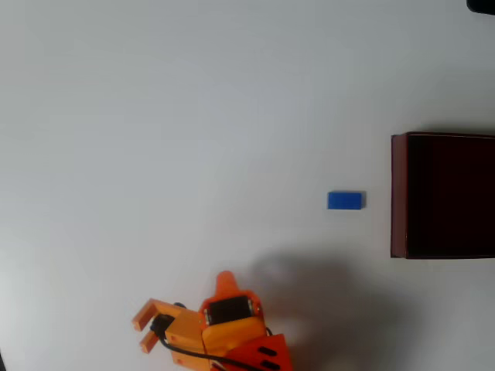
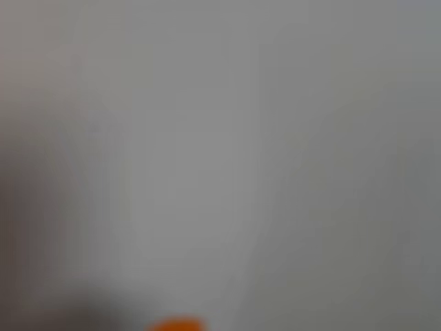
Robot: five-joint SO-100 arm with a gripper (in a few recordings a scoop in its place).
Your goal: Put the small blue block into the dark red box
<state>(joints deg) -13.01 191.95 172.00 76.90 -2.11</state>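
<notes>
Overhead view: orange SO-100 arm (image 1: 224,328) sits at the bottom edge, its gripper (image 1: 143,331) pointing mostly down with the two orange fingers (image 1: 147,313) shut and nothing between them, so empty. Small blue block (image 1: 345,201) lies flat on the white table (image 1: 193,116), right of centre, just beside the left wall of the dark red box (image 1: 398,193) but not touching it. Box is cut off by the right edge, dark interior looks empty. Gripper is well apart from the block.

Step in hand, as I judge it: the reach, not yet begun. To do it well: swing the arm right toward the block, open the jaws wide, come down from above, close across the block's short sides, and stay clear of the box wall so neither gets nudged. Then lift above the rim before moving over the box.

Wrist view is blurred grey, with an orange sliver at the bottom edge.

No brands, labels or writing readable
</notes>
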